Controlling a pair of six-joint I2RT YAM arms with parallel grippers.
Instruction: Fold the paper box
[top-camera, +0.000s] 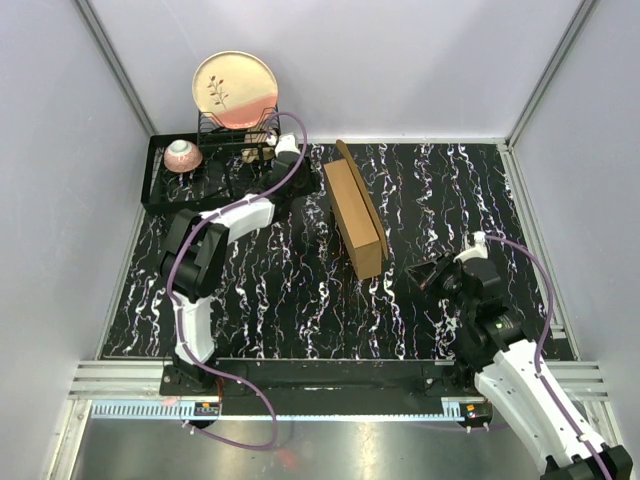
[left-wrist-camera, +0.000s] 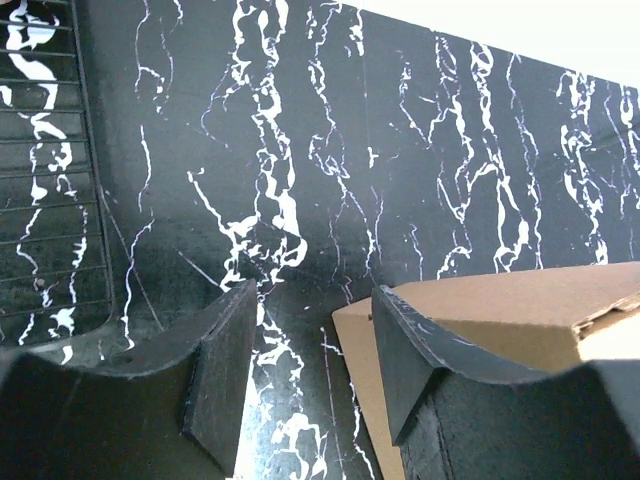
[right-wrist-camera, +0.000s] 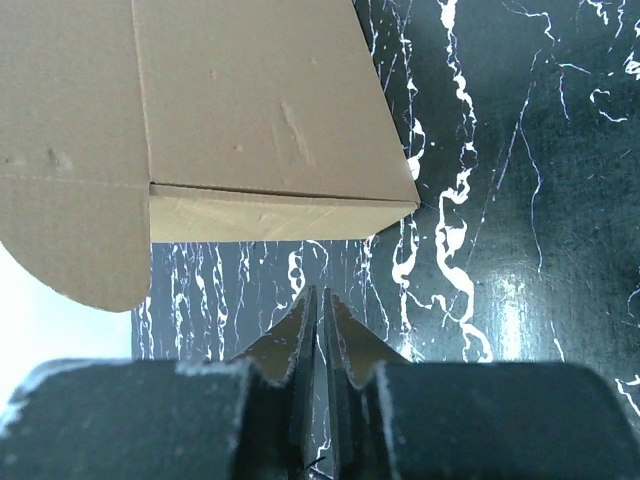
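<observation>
Black marbled table (top-camera: 450, 200), paper box (top-camera: 354, 212), long axis far to near

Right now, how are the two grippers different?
The left gripper is half open; the right gripper is shut. The left gripper sits right beside the box; the right gripper faces the box across a strip of table. Both are black and hold nothing.

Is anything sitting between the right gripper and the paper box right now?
Nothing visible does. In the right wrist view, only bare black marbled table lies between the right gripper and the near end of the paper box.
</observation>
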